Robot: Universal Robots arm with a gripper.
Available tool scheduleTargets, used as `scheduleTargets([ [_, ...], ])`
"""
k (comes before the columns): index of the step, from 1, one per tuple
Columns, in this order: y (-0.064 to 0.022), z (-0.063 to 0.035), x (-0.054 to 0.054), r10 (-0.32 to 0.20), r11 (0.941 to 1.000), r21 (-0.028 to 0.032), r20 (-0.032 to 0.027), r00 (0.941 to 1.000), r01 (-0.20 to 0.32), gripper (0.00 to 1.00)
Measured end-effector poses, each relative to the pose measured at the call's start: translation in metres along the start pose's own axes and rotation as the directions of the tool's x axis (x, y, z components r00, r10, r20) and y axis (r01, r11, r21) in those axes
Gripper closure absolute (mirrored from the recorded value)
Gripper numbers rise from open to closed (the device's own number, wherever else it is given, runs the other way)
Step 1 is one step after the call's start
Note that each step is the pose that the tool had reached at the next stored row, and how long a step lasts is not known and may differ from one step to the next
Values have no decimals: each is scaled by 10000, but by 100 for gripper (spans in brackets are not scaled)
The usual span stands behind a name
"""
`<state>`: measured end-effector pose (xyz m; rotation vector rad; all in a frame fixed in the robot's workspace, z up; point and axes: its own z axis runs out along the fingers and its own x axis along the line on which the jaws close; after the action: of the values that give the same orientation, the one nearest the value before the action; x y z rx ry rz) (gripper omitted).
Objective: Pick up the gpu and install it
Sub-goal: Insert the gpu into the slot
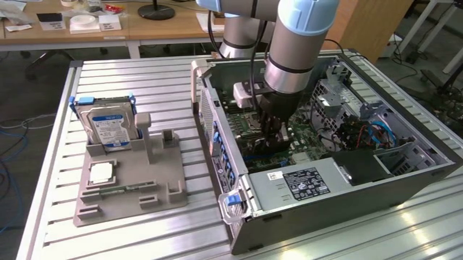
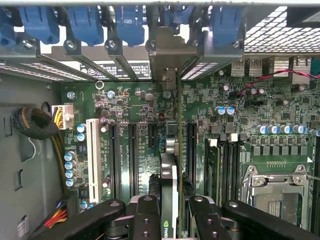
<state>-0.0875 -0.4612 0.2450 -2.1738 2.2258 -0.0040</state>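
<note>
The gpu point(image 2: 169, 172) stands on edge between my fingers point(image 2: 145, 217), with its green logo strip facing the wrist camera. My gripper point(image 2: 175, 220) is shut on the gpu. The card runs along the motherboard point(image 2: 140, 100) in line with a long expansion slot, and its silver bracket point(image 2: 167, 50) reaches the case's rear slot openings. Whether its edge sits in the slot is hidden. In the exterior view my gripper point(image 1: 276, 135) reaches down into the open computer case point(image 1: 340, 200), just above the motherboard point(image 1: 307, 142).
Empty black expansion slots point(image 2: 132, 150) lie beside the card, with the CPU socket point(image 2: 272, 190) and blue latches point(image 2: 85, 22) nearby. The power supply point(image 1: 304, 184) and drive cage wiring point(image 1: 369, 132) crowd the case. A grey holder point(image 1: 130, 189) outside carries a hard drive point(image 1: 108, 125) and a memory stick point(image 1: 119, 190).
</note>
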Motion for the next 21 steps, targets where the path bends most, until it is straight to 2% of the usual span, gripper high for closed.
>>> scheduleTargets([
  [21,13,32,1,0,10000,0,-2,10000,0,73],
])
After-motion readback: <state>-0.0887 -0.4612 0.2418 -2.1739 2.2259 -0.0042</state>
